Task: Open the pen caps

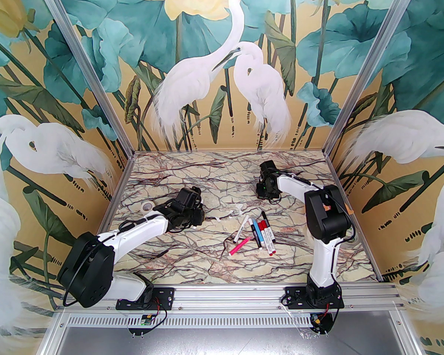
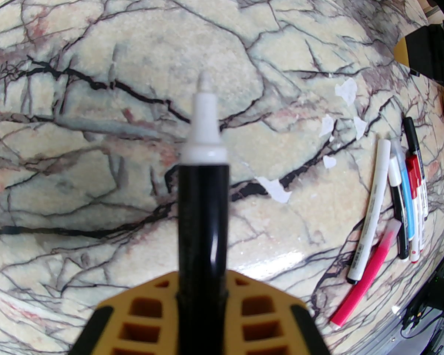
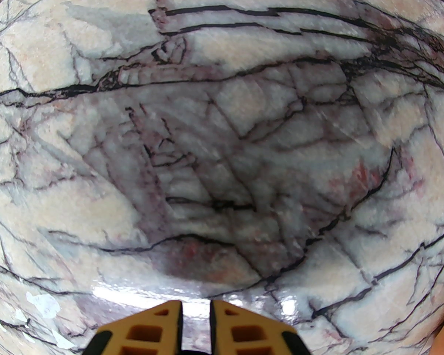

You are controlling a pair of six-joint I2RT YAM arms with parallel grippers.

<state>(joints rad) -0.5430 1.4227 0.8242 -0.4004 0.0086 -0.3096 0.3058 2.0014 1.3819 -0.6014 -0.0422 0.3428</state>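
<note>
My left gripper (image 2: 203, 285) is shut on a black pen (image 2: 203, 213) that points away from the camera. Its white nib (image 2: 204, 118) is bare, with no cap on it. In the top view this gripper (image 1: 197, 218) hovers left of centre over the marble. Several more pens (image 1: 259, 232) lie bunched to its right: white-barrelled ones with red pen caps (image 2: 414, 168), a blue one (image 2: 407, 202), a black one (image 2: 411, 133) and a pink one (image 2: 362, 283). My right gripper (image 3: 196, 307) is slightly open, the end of something black showing between its fingers. It hangs over bare marble behind the pens (image 1: 265, 192).
A small roll of tape (image 1: 147, 206) sits at the left of the marble table (image 1: 192, 257). Small white clips (image 1: 240, 209) and white flecks (image 2: 347, 89) lie between the left gripper and the pens. Patterned walls close in three sides.
</note>
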